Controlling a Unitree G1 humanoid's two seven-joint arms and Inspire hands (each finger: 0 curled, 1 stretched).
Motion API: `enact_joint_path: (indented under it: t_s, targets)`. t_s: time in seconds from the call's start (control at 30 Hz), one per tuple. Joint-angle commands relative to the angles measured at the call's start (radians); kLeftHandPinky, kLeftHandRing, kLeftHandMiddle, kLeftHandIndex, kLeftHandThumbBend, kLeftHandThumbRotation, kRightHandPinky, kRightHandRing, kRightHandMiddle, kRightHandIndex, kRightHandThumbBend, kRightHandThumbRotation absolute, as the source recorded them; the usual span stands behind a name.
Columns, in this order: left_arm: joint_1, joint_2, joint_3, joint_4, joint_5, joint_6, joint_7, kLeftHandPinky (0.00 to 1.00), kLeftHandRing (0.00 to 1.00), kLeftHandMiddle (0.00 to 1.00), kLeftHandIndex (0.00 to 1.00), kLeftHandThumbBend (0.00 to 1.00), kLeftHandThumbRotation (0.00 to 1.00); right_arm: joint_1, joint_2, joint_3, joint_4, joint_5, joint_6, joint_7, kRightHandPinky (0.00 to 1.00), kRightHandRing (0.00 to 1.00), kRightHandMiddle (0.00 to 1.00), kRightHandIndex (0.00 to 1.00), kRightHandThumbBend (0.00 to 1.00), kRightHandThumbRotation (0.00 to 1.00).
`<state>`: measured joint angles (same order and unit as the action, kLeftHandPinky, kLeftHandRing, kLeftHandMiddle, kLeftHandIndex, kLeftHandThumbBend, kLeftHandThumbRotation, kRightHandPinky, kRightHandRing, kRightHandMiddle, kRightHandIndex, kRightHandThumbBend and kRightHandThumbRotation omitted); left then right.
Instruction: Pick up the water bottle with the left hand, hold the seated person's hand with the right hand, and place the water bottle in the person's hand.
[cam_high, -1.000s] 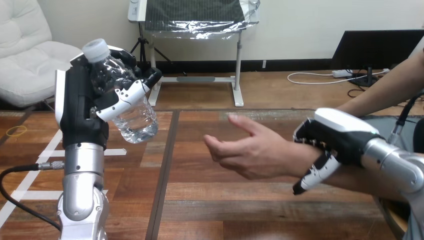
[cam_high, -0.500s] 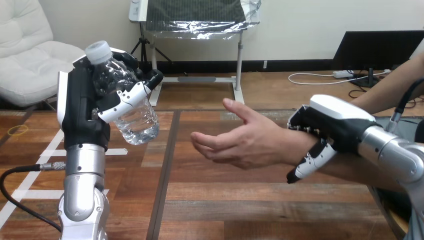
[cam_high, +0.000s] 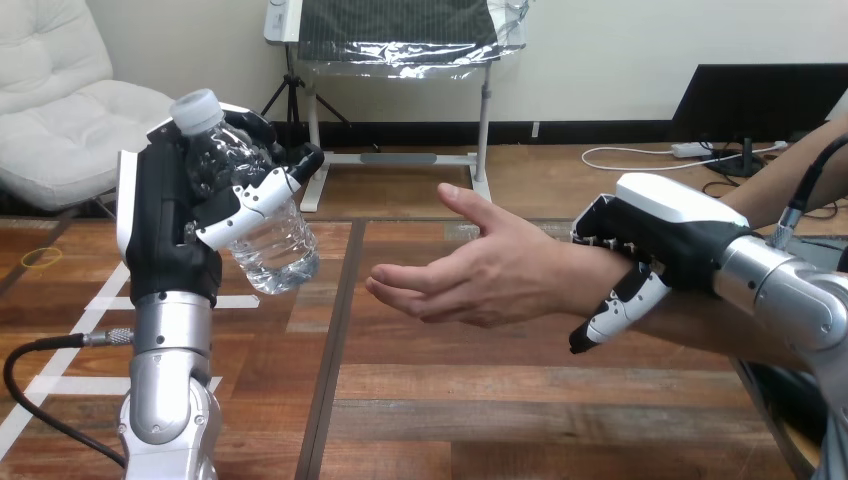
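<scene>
My left hand (cam_high: 165, 225) is raised at the left, its fingers and thumb curled round a clear water bottle (cam_high: 255, 225) with a white cap, held tilted above the table. The person's hand (cam_high: 480, 270) reaches in from the right, open with the palm turned sideways and the thumb up, a short gap to the bottle's right. My right hand (cam_high: 655, 240) grips the person's wrist from above, fingers curled over it and the thumb hanging down on the near side.
The wooden table (cam_high: 420, 400) spreads under both arms, with white tape lines (cam_high: 70, 340) at its left. The person's held forearm (cam_high: 760, 190) runs off to the lower right.
The person's hand, held by my right hand, has risen and moved left toward the bottle, with the palm still facing sideways. My left hand and the bottle have barely moved.
</scene>
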<state>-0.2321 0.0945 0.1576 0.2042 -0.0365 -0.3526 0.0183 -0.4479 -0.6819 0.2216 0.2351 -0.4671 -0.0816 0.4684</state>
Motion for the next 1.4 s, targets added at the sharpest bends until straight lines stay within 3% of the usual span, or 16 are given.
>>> enact_joint_path:
  t_s: [0.0, 0.47, 0.87, 1.37]
  targets:
    - [-0.096, -0.004, -0.024, 0.017, 0.014, -0.029, 0.0, 0.25, 0.32, 0.38, 0.39, 0.66, 0.0, -0.053, -0.016, -0.026, 0.032, -0.007, 0.027, -0.009, 0.22, 0.28, 0.34, 0.34, 0.93, 0.0]
    - [-0.145, -0.019, -0.041, 0.09, 0.02, -0.029, 0.005, 0.26, 0.32, 0.37, 0.39, 0.66, 0.0, -0.061, 0.006, -0.013, 0.037, -0.012, 0.031, -0.009, 0.24, 0.29, 0.34, 0.34, 0.96, 0.0]
    - [-0.218, -0.051, -0.052, 0.222, 0.007, -0.061, 0.002, 0.27, 0.33, 0.39, 0.39, 0.63, 0.0, -0.063, 0.023, 0.004, 0.025, -0.024, 0.044, -0.004, 0.24, 0.29, 0.34, 0.34, 0.95, 0.0]
    - [-0.33, -0.104, -0.042, 0.466, -0.026, -0.167, -0.034, 0.29, 0.34, 0.4, 0.41, 0.71, 0.0, -0.068, 0.044, 0.011, 0.012, -0.028, 0.055, -0.002, 0.22, 0.28, 0.34, 0.35, 0.94, 0.0]
